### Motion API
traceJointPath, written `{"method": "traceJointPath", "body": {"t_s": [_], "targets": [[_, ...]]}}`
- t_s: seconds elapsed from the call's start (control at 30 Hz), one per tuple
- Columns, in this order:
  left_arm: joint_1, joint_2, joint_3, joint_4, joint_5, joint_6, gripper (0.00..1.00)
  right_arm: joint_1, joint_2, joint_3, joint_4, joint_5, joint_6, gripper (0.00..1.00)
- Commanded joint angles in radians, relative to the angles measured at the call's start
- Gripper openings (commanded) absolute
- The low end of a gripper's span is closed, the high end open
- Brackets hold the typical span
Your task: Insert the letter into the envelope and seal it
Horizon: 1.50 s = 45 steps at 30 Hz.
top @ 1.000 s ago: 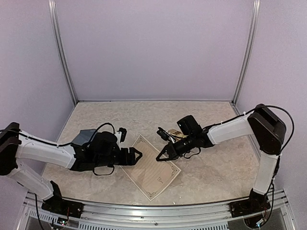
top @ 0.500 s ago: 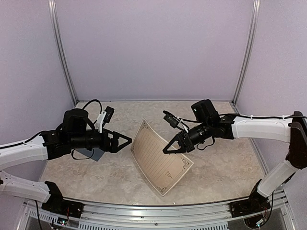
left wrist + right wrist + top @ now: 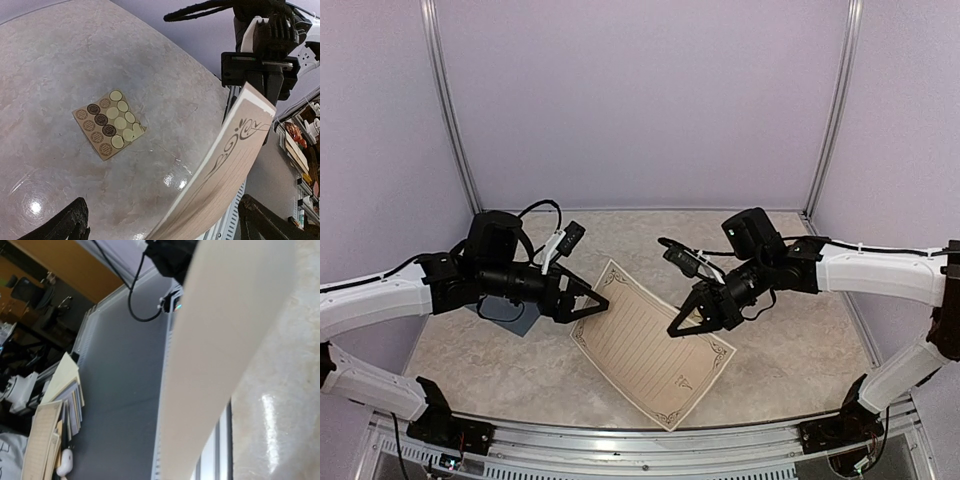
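Observation:
The letter (image 3: 650, 348), a beige lined sheet with a dark ornate border, hangs tilted above the table. My right gripper (image 3: 676, 328) is shut on its right edge. In the right wrist view the letter's plain white back (image 3: 225, 340) crosses the frame and hides the fingers. My left gripper (image 3: 590, 308) stands open at the letter's left edge. In the left wrist view the curved letter (image 3: 225, 165) runs between the two wide-apart fingertips (image 3: 75, 222); I cannot tell whether they touch it. The slate blue-grey envelope (image 3: 518, 318) lies flat under my left arm.
A small tan sheet of round gold and brown stickers (image 3: 107, 124) lies on the marble-patterned table (image 3: 790, 350) beyond the letter. Lilac walls with metal posts (image 3: 450, 110) close in the back and sides. A metal rail (image 3: 640, 450) runs along the near edge.
My right gripper lifted the letter off the table and now holds it higher and tilted. My left gripper opened, drew back left, then returned to the letter's left edge.

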<state>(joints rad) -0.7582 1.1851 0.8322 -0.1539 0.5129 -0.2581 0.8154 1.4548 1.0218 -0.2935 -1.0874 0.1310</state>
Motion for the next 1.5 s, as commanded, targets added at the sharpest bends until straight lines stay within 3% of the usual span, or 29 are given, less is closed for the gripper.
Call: {"method": "traceJointPath", "body": {"t_s": [0.0,0.07,0.1,0.27,0.4,0.5,0.63,0.77,0.87,1.03,1.2,1.47], "targets": [[0.002,0.01,0.038,-0.034,0.092,0.063,0.99,0.011,-0.017,-0.004,-0.045,-0.043,-0.047,0.0],[0.002,0.007,0.037,-0.031,0.123,0.068,0.95,0.011,-0.017,0.0,-0.054,-0.022,-0.051,0.0],[0.002,0.006,0.034,-0.027,0.144,0.069,0.89,0.01,-0.019,0.001,-0.057,-0.013,-0.052,0.0],[0.002,0.009,0.022,-0.02,0.22,0.066,0.34,0.01,-0.022,0.016,-0.056,0.061,-0.037,0.0],[0.002,-0.008,0.011,-0.012,0.211,0.053,0.02,-0.007,-0.023,0.018,-0.047,0.115,-0.005,0.0],[0.002,-0.044,-0.007,0.019,0.187,0.03,0.0,-0.044,-0.045,-0.007,0.018,0.132,0.059,0.02],[-0.001,-0.124,-0.042,0.104,0.135,-0.025,0.0,-0.113,-0.125,-0.09,0.202,0.131,0.208,0.29],[-0.008,-0.207,-0.039,0.146,0.068,-0.069,0.0,-0.158,-0.217,-0.168,0.357,0.239,0.336,0.67],[-0.015,-0.247,-0.012,0.146,0.06,-0.075,0.0,-0.184,-0.276,-0.242,0.431,0.408,0.442,0.8],[-0.031,-0.243,0.075,0.095,0.099,-0.059,0.0,-0.192,-0.313,-0.358,0.548,0.621,0.546,0.88],[-0.062,-0.231,0.155,0.062,0.111,-0.033,0.0,-0.192,-0.303,-0.44,0.645,0.728,0.636,0.9],[-0.084,-0.218,0.214,0.089,0.174,-0.039,0.0,-0.185,-0.145,-0.439,0.748,0.641,0.661,0.9]]}}
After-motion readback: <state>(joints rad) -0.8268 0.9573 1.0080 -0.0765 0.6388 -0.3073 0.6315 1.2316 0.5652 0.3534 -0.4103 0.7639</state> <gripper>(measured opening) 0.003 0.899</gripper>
